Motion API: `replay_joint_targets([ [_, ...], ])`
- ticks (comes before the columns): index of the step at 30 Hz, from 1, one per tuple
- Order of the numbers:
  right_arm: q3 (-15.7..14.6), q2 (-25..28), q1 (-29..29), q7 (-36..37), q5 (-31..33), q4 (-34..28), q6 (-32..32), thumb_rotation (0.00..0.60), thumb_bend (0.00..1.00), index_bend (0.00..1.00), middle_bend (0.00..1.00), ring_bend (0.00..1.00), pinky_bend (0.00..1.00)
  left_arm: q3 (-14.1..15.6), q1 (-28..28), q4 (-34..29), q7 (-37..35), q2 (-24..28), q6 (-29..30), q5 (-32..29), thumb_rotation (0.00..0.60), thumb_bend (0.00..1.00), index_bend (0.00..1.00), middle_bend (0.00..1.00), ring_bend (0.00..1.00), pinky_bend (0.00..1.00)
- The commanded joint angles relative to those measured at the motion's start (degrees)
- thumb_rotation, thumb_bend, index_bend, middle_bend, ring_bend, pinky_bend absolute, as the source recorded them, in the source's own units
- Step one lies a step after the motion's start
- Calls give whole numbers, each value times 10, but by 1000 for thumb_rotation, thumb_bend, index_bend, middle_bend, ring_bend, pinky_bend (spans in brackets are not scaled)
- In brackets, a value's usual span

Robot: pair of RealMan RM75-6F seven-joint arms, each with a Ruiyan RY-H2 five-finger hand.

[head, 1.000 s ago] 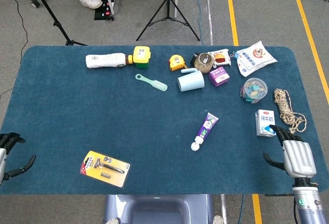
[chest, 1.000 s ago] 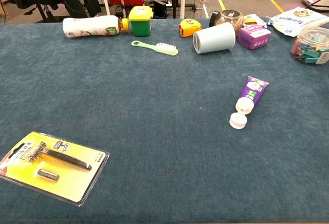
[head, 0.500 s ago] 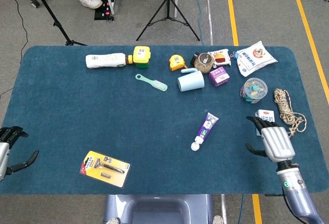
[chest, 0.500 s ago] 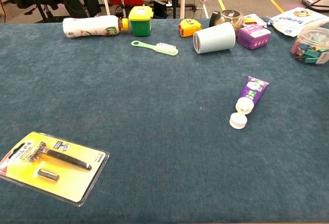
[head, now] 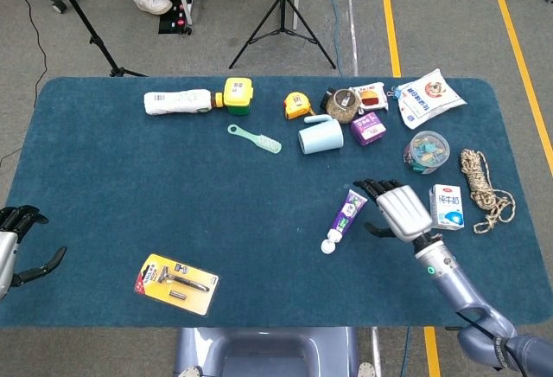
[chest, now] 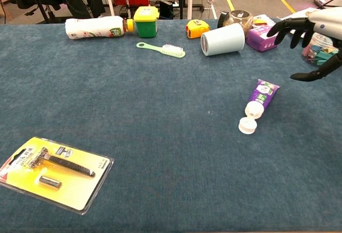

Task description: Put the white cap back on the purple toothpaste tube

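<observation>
— What's at the far left?
— The left hand point(head: 12, 247) at the table's point(head: 104, 169) edge, fingers apart, holding nothing. Next, a yellow razor pack point(chest: 53, 173); its print is too small to read.
— And the task's things?
— The purple toothpaste tube point(chest: 261, 98) lies right of centre, white cap point(chest: 247, 125) touching its nozzle. Just beside it hovers the right hand point(head: 399, 210), fingers spread, empty.

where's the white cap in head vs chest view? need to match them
Head view: the white cap lies right of centre, at the lower-left end of the purple toothpaste tube.
Chest view: the cap sits right of centre, just below the tube.
Shared landmark: the light blue cup lying on its side, farther back on the table in both.
</observation>
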Motion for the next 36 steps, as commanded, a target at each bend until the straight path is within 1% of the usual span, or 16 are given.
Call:
replay_joint_targets([
  [1, -12, -28, 22, 23, -32, 40, 3, 516, 308, 157, 245, 327, 322, 0, -1, -1, -1, 2, -1, -2, 300, 239, 340, 289, 225, 349],
  [3, -19, -42, 34, 37, -53, 62, 9, 517, 308, 155, 245, 326, 321, 0, 0, -2, -2, 5, 0, -3, 298, 239, 339, 289, 225, 349],
  [14, -44, -76, 57, 69, -92, 132, 36, 514, 283, 153, 245, 325, 297, 6, 7, -11, -1, 14, 10, 1, 297, 239, 338, 288, 227, 349],
  [19, -78, -90, 65, 81, -127, 177, 47, 515, 271, 153, 245, 325, 290, 10, 13, -25, 7, 25, 20, 9, 299, 240, 338, 288, 228, 349],
  [22, -88, -99, 68, 91, -138, 199, 56, 513, 266, 153, 245, 325, 288, 12, 16, -35, 13, 29, 25, 15, 299, 239, 338, 288, 227, 349],
  [29, -99, -130, 73, 117, -143, 260, 79, 516, 263, 145, 245, 325, 286, 16, 22, -51, 22, 38, 32, 18, 298, 239, 337, 287, 227, 349],
  [36, -107, -150, 79, 132, -144, 299, 86, 515, 263, 144, 245, 325, 281, 18, 27, -60, 27, 43, 36, 22, 300, 239, 337, 287, 228, 349],
])
